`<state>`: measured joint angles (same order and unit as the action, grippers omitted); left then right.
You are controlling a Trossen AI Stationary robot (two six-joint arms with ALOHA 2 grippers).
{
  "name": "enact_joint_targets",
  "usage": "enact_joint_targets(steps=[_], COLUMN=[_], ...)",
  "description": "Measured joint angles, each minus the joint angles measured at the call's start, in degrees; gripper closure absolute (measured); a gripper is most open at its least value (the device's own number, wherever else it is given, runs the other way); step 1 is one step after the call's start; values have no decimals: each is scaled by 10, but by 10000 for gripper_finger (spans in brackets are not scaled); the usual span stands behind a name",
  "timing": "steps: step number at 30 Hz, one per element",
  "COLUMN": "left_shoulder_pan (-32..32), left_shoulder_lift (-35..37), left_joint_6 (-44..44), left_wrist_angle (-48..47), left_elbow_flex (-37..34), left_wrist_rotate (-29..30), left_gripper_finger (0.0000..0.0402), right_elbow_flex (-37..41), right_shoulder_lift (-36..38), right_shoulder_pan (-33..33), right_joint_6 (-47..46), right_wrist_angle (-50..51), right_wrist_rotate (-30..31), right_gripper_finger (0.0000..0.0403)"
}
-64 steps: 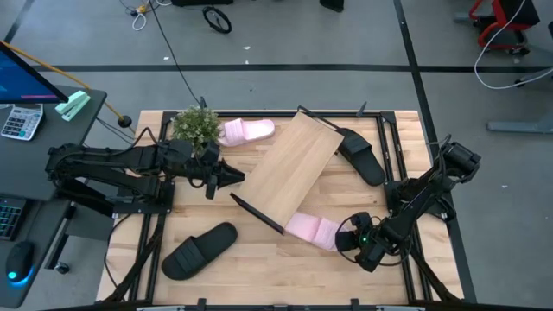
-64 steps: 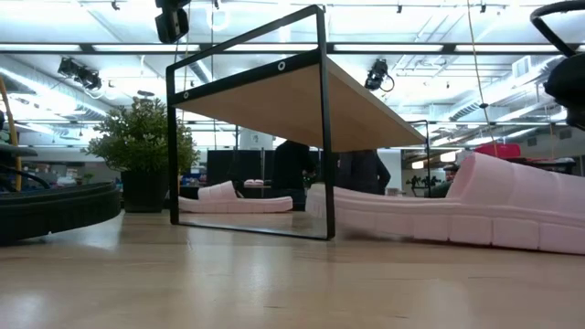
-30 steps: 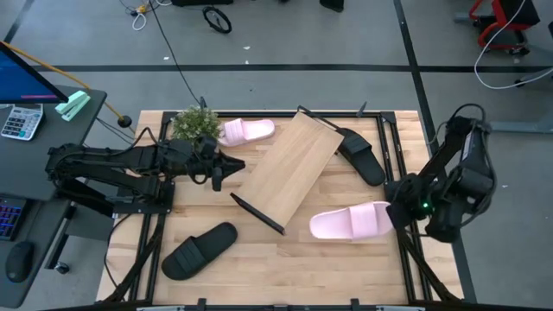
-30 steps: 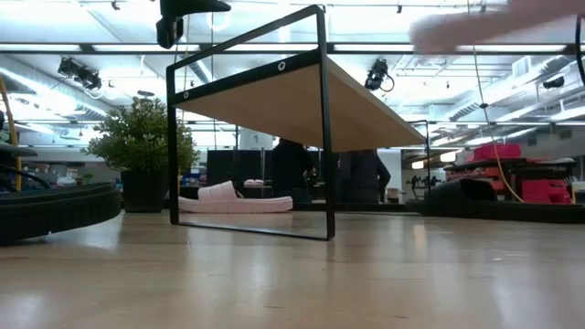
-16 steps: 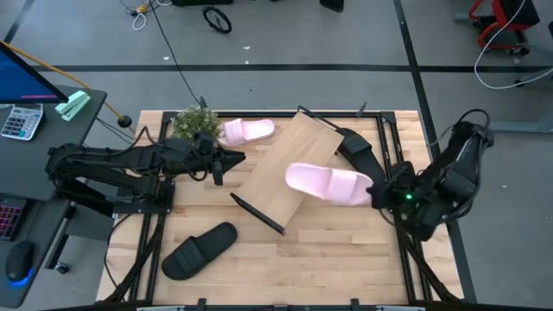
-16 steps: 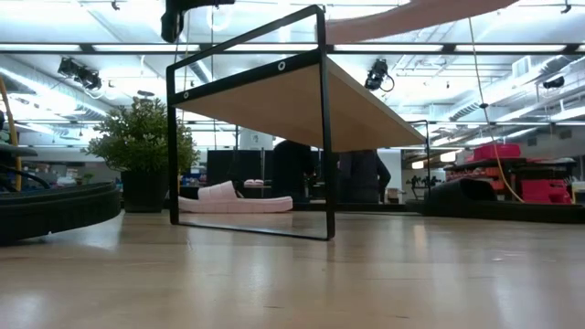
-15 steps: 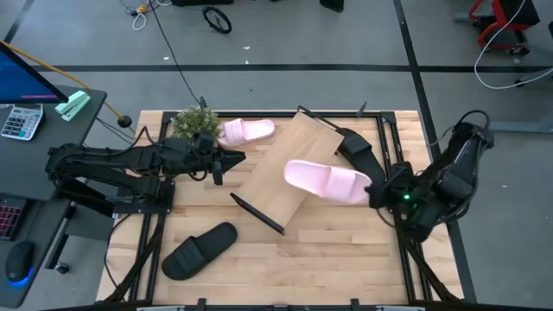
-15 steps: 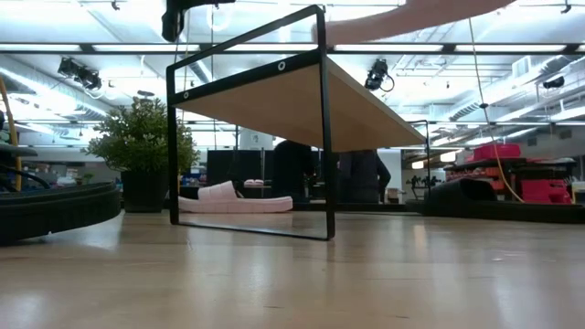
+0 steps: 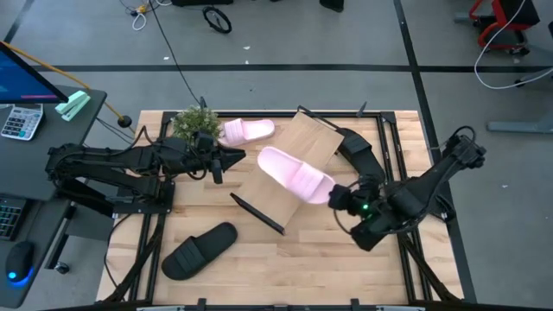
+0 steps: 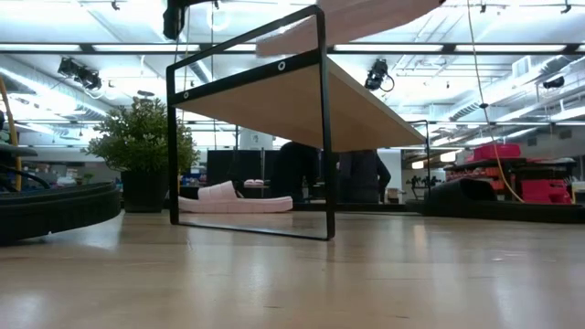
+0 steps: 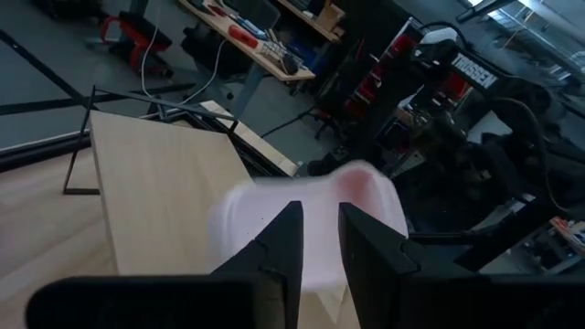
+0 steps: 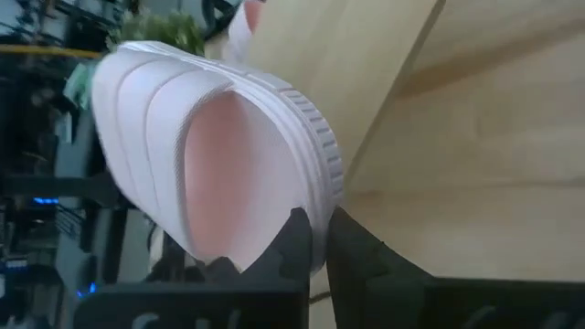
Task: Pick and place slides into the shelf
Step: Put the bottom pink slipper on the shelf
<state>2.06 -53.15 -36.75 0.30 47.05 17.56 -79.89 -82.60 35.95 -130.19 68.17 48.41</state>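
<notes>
1. My right gripper (image 9: pixel 341 199) is clenched on the toe rim of a pale pink slide (image 9: pixel 295 174); in my right wrist view both fingers pinch that edge, one either side.
2. That pink slide hangs in the air above the shelf (image 9: pixel 289 164), slanted across the board's middle. In the low view it shows as a blurred pink shape above the board, and I cannot tell whether any part of it touches the wood.
3. The shelf stands diagonally on the table (image 9: pixel 259 268), its black end frames at the near-left and far-right ends.
4. Nearest the table's front edge, on my left side, one black slide (image 9: pixel 199 250) lies flat on the slats, well apart from the shelf.
5. My left gripper (image 9: pixel 232 159) hovers beside the shelf's left long edge, fingers a narrow gap apart and holding nothing; through my left wrist view I see the board and the pink slide beyond them.
6. Farther back, the second pink slide (image 9: pixel 249 131) lies on the table just beside a small potted plant (image 9: pixel 194 123).
7. The second black slide (image 9: pixel 360 156) lies at the far right, next to the shelf's far end.
</notes>
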Motion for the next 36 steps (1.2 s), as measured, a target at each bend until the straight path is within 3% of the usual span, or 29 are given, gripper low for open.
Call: enact_joint_targets(steps=[12, 24, 36], left_shoulder_pan=[0, 0, 0], left_shoulder_lift=[0, 0, 0], left_joint_6=[4, 4, 15], left_wrist_angle=[-1, -1, -1], left_elbow_flex=[0, 0, 0], left_wrist_rotate=[-30, -50, -50], left_gripper_finger=[322, 326, 333], right_elbow_flex=[-86, -86, -86], right_shoulder_lift=[-104, -113, -138], right_shoulder_pan=[-35, -36, -38], right_joint_6=[13, 24, 23], right_wrist_angle=[9, -1, -67], right_wrist_rotate=[-53, -112, -124], right_gripper_finger=[384, 385, 385])
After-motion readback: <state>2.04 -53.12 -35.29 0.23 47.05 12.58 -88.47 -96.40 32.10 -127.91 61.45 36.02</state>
